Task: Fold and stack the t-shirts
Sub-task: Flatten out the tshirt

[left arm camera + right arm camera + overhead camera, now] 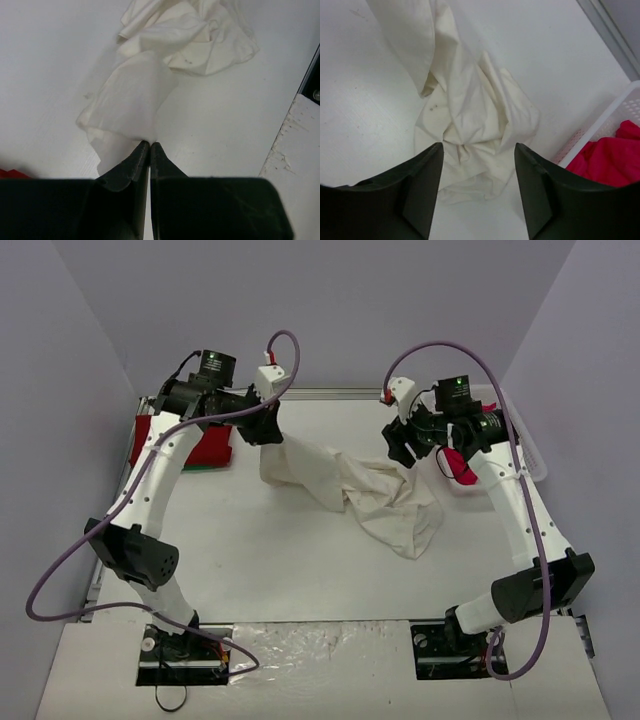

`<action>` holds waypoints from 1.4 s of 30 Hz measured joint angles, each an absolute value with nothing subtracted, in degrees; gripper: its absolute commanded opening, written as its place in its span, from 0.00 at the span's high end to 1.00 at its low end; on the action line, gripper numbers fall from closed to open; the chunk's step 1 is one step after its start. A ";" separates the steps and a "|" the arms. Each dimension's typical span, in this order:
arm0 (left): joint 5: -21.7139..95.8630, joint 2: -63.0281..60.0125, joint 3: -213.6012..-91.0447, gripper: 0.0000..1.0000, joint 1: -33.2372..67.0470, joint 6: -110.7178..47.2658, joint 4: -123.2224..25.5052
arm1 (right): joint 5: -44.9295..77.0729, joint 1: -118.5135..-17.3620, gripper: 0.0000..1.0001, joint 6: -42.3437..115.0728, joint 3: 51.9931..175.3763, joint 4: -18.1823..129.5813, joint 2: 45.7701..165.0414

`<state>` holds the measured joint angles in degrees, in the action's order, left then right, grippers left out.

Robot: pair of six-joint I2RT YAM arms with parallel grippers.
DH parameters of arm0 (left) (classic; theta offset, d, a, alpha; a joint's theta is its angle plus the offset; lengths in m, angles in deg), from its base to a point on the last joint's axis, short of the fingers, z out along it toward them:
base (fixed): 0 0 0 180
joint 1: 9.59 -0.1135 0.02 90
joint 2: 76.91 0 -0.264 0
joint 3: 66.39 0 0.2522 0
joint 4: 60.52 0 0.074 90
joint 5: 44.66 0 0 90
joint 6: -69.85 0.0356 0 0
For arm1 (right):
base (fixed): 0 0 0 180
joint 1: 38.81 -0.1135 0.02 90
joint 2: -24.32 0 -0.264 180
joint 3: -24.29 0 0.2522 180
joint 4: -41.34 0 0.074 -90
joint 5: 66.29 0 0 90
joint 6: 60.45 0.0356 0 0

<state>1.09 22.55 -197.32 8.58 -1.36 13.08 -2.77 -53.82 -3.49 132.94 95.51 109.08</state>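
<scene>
A large cream-white t-shirt [370, 495] lies crumpled across the middle of the table. My left gripper [265, 430] is shut on its far-left corner and holds that end up; in the left wrist view the cloth [135, 100] hangs from the closed tips [149, 145]. My right gripper [400, 445] is open and empty, hovering over the shirt's right bunch [475, 125]. A red t-shirt [205, 445] lies folded at the back left. A pinkish-red t-shirt [455, 465] sits in the basket, and shows in the right wrist view [610, 160].
A white plastic lattice basket [530, 455] stands at the back right, its wall in the right wrist view [615, 112]. A metal rail [330, 395] runs along the table's far edge. The table's near edge [305, 75] shows in the left wrist view.
</scene>
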 measured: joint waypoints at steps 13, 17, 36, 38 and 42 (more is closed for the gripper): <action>7.73 18.68 -180.47 0.98 13.93 1.39 12.64 | -0.56 -53.79 0.37 -3.71 113.40 95.14 109.67; 9.44 16.51 -175.99 0.98 13.15 1.92 11.50 | 2.65 -53.73 0.37 -3.77 106.98 95.18 111.04; 9.39 10.70 -166.54 0.98 9.37 1.74 6.76 | 8.23 -52.29 0.86 -5.89 99.81 92.38 122.93; 9.30 10.68 -165.93 0.98 8.97 1.74 6.63 | 7.94 -52.29 1.00 -6.37 99.81 92.23 124.35; 9.09 10.33 -165.47 0.98 7.92 1.74 6.32 | 7.83 -52.29 1.00 -6.70 99.74 92.14 124.75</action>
<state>9.09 10.33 -165.47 7.92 1.74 6.32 7.83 -52.29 -6.70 99.74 92.14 124.75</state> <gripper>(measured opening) 0.031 0.017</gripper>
